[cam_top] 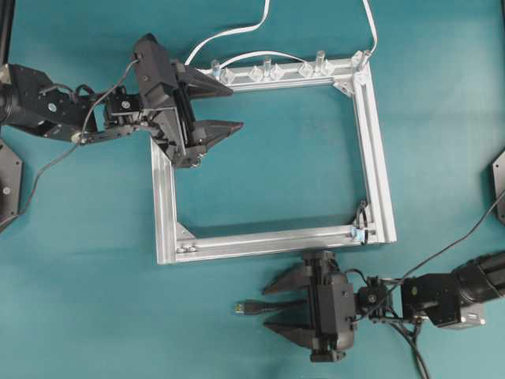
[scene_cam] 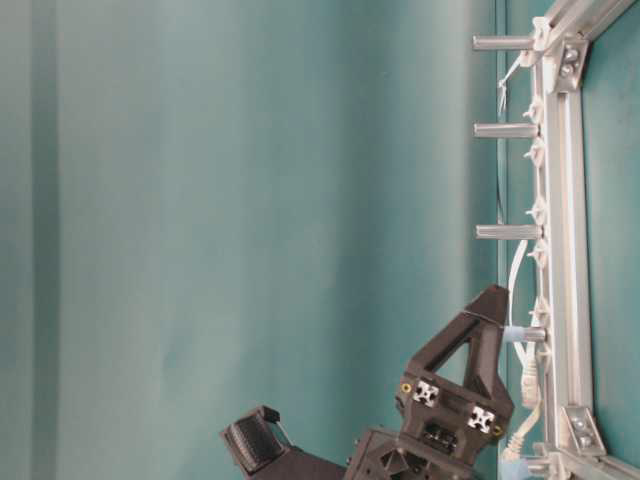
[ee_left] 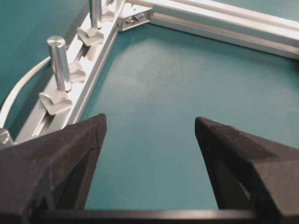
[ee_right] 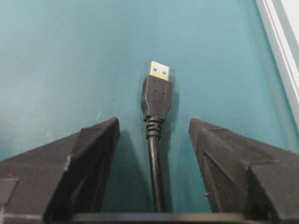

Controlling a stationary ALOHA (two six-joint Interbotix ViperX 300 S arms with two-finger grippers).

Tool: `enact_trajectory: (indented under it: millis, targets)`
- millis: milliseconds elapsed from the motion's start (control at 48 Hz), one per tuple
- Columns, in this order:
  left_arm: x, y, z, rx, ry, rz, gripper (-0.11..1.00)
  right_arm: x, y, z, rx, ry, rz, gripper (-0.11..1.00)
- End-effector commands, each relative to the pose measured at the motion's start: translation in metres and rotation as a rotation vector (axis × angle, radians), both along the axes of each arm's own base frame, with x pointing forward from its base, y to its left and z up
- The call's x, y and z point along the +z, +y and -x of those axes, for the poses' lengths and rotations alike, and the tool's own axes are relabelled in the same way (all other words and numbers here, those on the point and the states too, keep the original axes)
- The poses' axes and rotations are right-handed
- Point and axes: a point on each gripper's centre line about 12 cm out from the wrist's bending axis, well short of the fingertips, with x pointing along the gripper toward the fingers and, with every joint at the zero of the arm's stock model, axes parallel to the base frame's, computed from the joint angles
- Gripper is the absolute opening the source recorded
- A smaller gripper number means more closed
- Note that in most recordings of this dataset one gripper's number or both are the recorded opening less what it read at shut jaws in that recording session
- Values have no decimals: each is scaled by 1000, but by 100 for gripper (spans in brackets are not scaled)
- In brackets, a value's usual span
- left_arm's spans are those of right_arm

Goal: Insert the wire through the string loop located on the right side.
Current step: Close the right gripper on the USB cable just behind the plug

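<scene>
Because the wire [ee_right: 154, 154] was a thin round black cable ending in a rigid rectangular plug [ee_right: 157, 100] with a metal tip, we judged it light and limp along its length and stiff only at the plug. We therefore took the moulded plug body, or the ribbed strain relief just behind it, as the place to take hold, so that the tip would point where the fingers pointed. A grip further back would probably have let the end droop.

The wire lay on the bench [cam_top: 95, 316] near its front edge, outside the front rail of the aluminium frame [cam_top: 379, 158], with the plug just beyond the spread fingers of the right gripper [cam_top: 272, 308] and the cable behind it between them, touching neither. The left gripper [cam_top: 225, 106] hung over the frame's rear left corner, its fingers likewise wide apart and empty.

The string loop [cam_top: 360, 217] sat at the frame's front right corner, a small dark ring above a pale blue bit. In the overhead view we could not tell its opening or which way it faced, and no other view showed it. The wire's length further back was hidden under the right gripper, so its run and slack went unseen. The table-level view cut off most of the frame and showed only part of one gripper.
</scene>
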Motion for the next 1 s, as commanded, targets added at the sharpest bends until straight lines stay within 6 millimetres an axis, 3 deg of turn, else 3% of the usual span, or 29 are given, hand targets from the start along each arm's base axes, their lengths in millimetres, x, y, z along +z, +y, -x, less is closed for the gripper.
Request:
enact_trajectory:
  millis: [0, 271, 417, 625, 979]
  targets:
    - [12, -2, -2, -6, -38, -2, 78, 8, -6, -7, -25, -25, -12, 75]
    - [11, -3, -2, -7, -36, -2, 77, 10, -10, -11, -37, -31, -11, 73]
    - [10, -2, -1, -6, -32, -3, 77, 12, -11, -14, -38, -35, -7, 63]
    - [10, -3, 0, -7, -30, -1, 77, 9, -9, -13, -12, -1, 17, 18]
    - [10, -3, 0, -7, -30, -1, 77, 10, -8, -13, -2, 10, 25, 17]
